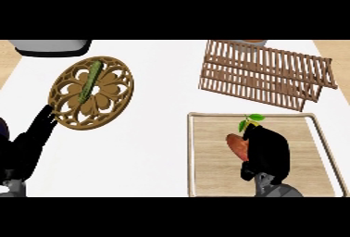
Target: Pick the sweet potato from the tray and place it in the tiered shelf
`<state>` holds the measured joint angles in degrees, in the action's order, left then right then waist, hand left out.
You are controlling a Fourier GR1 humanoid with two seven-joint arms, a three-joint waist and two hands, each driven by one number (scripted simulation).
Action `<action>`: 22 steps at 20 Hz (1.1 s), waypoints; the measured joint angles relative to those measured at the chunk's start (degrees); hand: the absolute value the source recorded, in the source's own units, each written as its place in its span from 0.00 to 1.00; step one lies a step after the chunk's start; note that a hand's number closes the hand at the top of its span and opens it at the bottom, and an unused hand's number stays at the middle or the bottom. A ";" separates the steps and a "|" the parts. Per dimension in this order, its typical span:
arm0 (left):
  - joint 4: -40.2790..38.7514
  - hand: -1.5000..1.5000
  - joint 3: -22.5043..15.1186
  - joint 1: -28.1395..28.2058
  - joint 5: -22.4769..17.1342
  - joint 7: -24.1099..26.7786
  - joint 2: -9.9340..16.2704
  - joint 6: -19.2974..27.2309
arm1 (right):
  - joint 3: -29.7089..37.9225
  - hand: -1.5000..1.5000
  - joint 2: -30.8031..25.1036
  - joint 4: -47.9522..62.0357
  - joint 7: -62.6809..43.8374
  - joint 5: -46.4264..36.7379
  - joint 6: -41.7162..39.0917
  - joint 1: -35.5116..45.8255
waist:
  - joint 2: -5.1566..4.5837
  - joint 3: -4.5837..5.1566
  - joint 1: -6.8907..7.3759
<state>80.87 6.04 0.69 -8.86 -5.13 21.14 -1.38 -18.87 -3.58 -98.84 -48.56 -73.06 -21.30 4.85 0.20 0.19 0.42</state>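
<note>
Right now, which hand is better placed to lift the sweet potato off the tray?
The right hand: it is over the tray, against the sweet potato. The left hand rests open at the view's left edge, across the counter.

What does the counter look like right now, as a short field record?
sweet potato: on the tray, against the right hand
right hand: over the tray, fingers curled round the sweet potato
left hand: open, resting at the left edge
shelf: beyond the tray, nothing seen on it
trivet: left, a green vegetable on it
</note>
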 measured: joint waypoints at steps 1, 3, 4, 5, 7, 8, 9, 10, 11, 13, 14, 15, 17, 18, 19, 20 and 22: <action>-0.17 0.50 -0.14 -0.24 0.04 -0.02 -0.11 -0.09 | -0.52 1.00 -0.38 0.45 2.78 1.00 0.50 1.52 | -0.12 -0.06 0.23; -0.24 0.50 -0.44 -1.04 0.37 -0.27 -0.38 0.18 | -1.98 1.00 -0.59 0.87 7.98 2.85 1.34 4.57 | -0.27 -0.14 0.53; -0.07 0.50 -0.61 -0.97 0.58 -0.38 -0.54 0.33 | -2.28 1.00 -0.82 0.76 10.09 3.63 1.57 5.85 | -0.27 -0.16 0.52; -0.08 0.50 -0.63 -0.57 0.70 -0.18 -0.77 0.40 | -2.43 1.00 -1.18 0.38 12.20 4.50 2.06 6.32 | -0.25 -0.17 0.42; 0.21 0.50 -0.06 -0.08 0.42 -0.09 -0.41 -0.20 | -1.86 1.00 -0.85 -0.22 14.53 6.01 2.07 8.65 | -0.22 -0.19 0.28; -0.30 0.50 0.15 -0.07 0.56 0.54 -0.58 -0.23 | -1.35 1.00 -0.56 -0.73 15.08 6.61 1.74 9.97 | -0.22 -0.19 0.18; -0.01 0.50 0.17 0.50 0.75 0.84 -0.76 -0.18 | -1.09 1.00 -0.48 -3.09 14.93 7.23 0.55 10.35 | -0.18 -0.19 0.04; -0.16 0.50 0.31 0.39 0.79 0.73 -0.94 -0.12 | -0.68 1.00 -0.14 -4.73 14.73 7.78 -0.20 10.88 | -0.16 -0.18 -0.08; 0.06 0.50 0.37 0.40 0.98 0.46 -1.04 0.13 | 0.16 1.00 -0.15 -7.13 14.63 8.81 -1.19 10.75 | -0.13 -0.18 -0.22; 0.03 0.50 1.19 0.73 0.40 0.42 -0.35 -0.83 | 2.44 1.00 0.56 -11.49 13.71 11.68 -4.09 11.45 | -0.08 -0.19 -0.40; 0.27 0.50 1.15 1.23 0.40 0.67 -0.69 -0.83 | 3.43 1.00 1.19 -13.68 13.15 13.21 -4.96 11.39 | -0.05 -0.19 -0.46; -0.09 0.50 1.34 0.91 0.45 0.69 -0.62 -0.83 | 4.42 1.00 1.70 -15.66 11.63 15.16 -5.92 12.36 | -0.04 -0.19 -0.55; 0.80 0.50 1.09 1.58 0.95 0.50 -0.87 -0.49 | 6.14 1.00 2.41 -20.14 9.25 18.96 -6.90 12.28 | 0.03 -0.19 -0.62; 0.83 0.50 1.36 1.70 0.81 0.44 -0.71 -0.66 | 6.77 1.00 2.66 -22.59 7.49 20.81 -7.32 12.53 | 0.04 -0.19 -0.66; 1.62 0.50 1.42 1.81 0.61 -0.28 -0.74 -0.64 | 7.50 1.00 2.85 -24.99 6.35 22.31 -7.62 12.17 | 0.06 -0.19 -0.68; 1.46 0.50 1.12 1.83 1.12 0.10 -1.39 -0.09 | 8.48 1.00 3.01 -27.54 4.65 24.30 -8.64 12.64 | 0.07 -0.20 -0.78; 1.48 0.50 1.31 1.62 1.08 -0.23 -1.31 -0.34 | 11.54 1.00 3.21 -30.10 1.51 27.60 -9.87 15.76 | 0.03 -0.19 -0.68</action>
<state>82.35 7.35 2.31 -7.77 -5.36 19.83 -1.72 -7.32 -0.37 -128.94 -47.06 -45.46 -31.17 20.61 0.23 0.01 -0.25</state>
